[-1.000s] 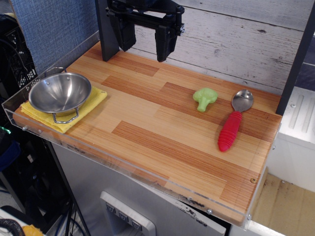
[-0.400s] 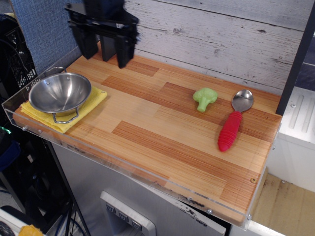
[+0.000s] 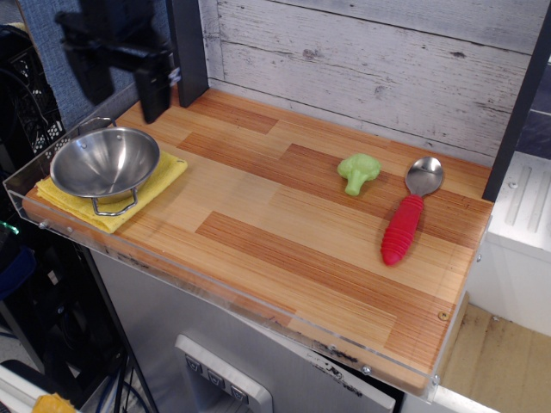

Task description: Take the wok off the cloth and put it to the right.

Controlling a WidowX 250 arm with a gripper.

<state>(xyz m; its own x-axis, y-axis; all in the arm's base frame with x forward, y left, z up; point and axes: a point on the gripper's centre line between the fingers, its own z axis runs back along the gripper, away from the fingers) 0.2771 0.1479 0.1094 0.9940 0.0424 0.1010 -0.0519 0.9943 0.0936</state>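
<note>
The wok (image 3: 105, 163) is seen resting on the yellow cloth (image 3: 164, 179) at the wooden table's (image 3: 284, 241) left end. The gripper (image 3: 123, 89) is held above it at about 12 o'clock, fingers spread wide and empty. A green broccoli toy (image 3: 358, 171) and red-handled spoon (image 3: 408, 215) are placed close together at 3 o'clock.

The claw (image 3: 123, 82) is matte black: two long, flat rectangular fingers (image 3: 153, 90) under a blocky, motion-blurred black body.
</note>
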